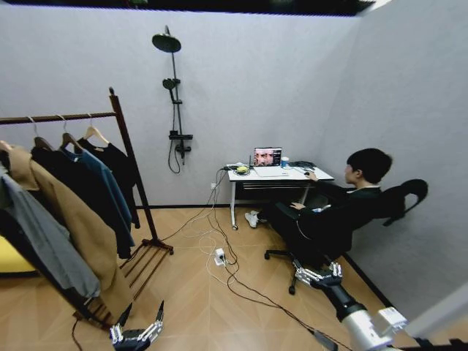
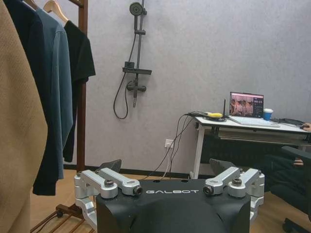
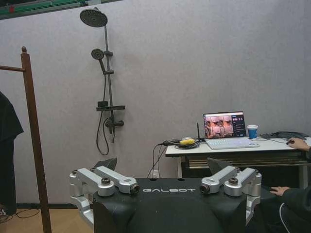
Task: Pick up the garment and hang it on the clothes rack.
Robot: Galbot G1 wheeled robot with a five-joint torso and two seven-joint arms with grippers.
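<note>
The garment (image 1: 117, 162), a black short-sleeved T-shirt on a light wooden hanger, hangs at the right end of the rail of the clothes rack (image 1: 129, 157), beside its dark post. The left wrist view shows the garment (image 2: 80, 58) against the clothes rack post (image 2: 81, 121). My left gripper (image 1: 141, 316) is low in front of the rack base, open and holding nothing, and appears as the left gripper (image 2: 165, 167) in its own wrist view. My right gripper (image 1: 316, 272) hangs open and bare near the seated person's chair, seen also as the right gripper (image 3: 163, 165). The rack post (image 3: 34, 145) stands off to one side of it.
A teal jacket (image 1: 102, 179), a black coat (image 1: 73, 183), a tan coat (image 1: 69, 219) and a grey garment (image 1: 44, 241) share the rail. A person sits in an office chair (image 1: 398, 197) at a desk (image 1: 274, 175) with a laptop. Cables and a power strip (image 1: 219, 257) lie on the floor.
</note>
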